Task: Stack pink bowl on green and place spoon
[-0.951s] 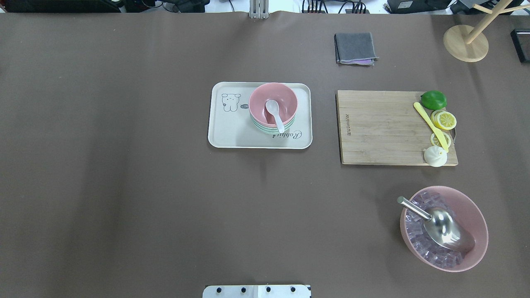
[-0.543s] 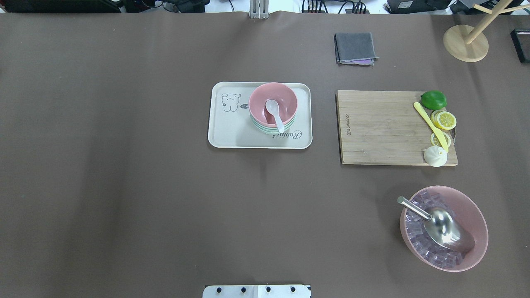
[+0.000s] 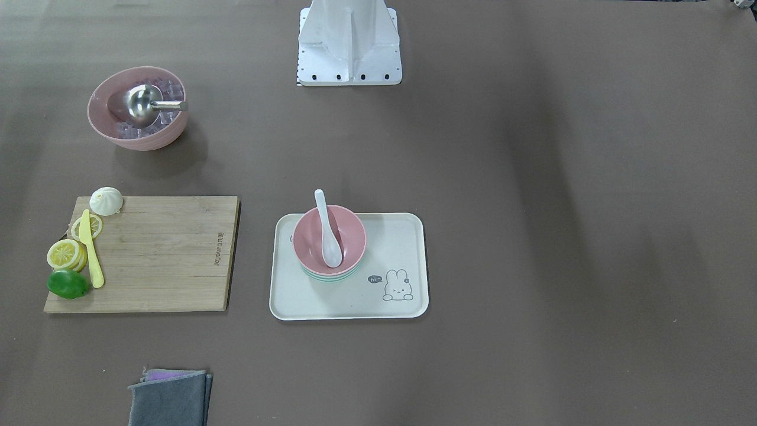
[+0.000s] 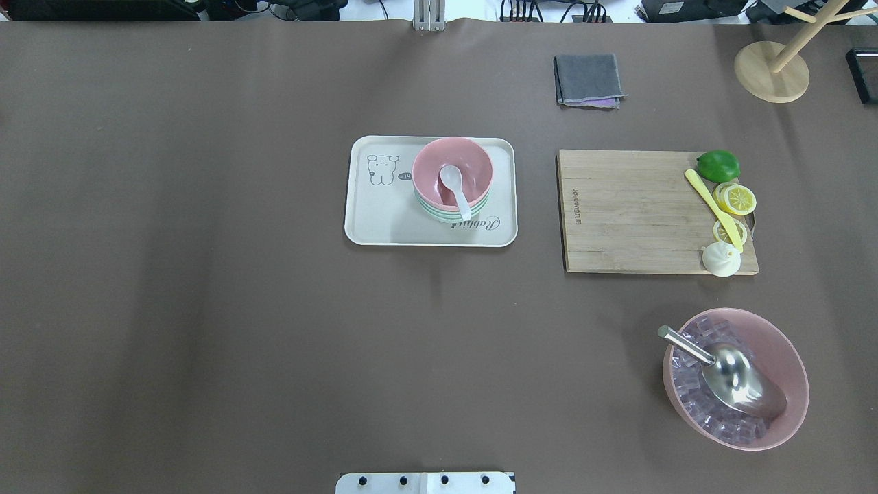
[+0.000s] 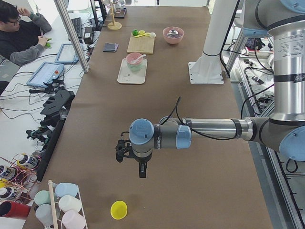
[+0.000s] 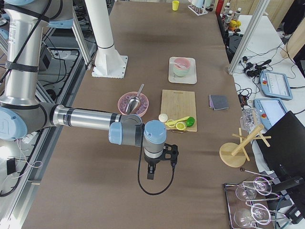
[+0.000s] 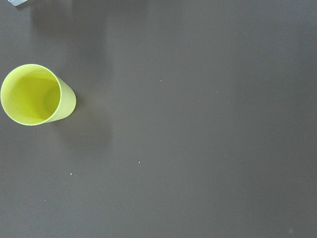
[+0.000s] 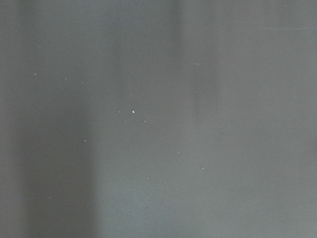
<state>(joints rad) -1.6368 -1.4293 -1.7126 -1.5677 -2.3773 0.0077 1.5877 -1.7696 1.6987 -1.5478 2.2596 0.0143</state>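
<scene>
The small pink bowl (image 4: 473, 165) sits nested on the mint-green bowl stack (image 4: 446, 214) on a cream tray (image 4: 384, 219). The white spoon (image 4: 454, 186) lies in the pink bowl, scoop inside, handle over the rim toward the robot. The front-facing view shows the same: pink bowl (image 3: 352, 236), green rims (image 3: 331, 277), spoon (image 3: 327, 236). My left gripper (image 5: 141, 171) hangs over bare table far from the tray; my right gripper (image 6: 150, 174) likewise at the other end. I cannot tell whether either is open or shut.
A wooden cutting board (image 4: 631, 213) with lime, lemon slices, yellow knife and a bun lies right of the tray. A larger pink bowl (image 4: 789, 363) holds clear cubes and a metal scoop. A grey cloth (image 4: 588, 79) lies at the back. A yellow cup (image 7: 34, 94) stands below my left wrist.
</scene>
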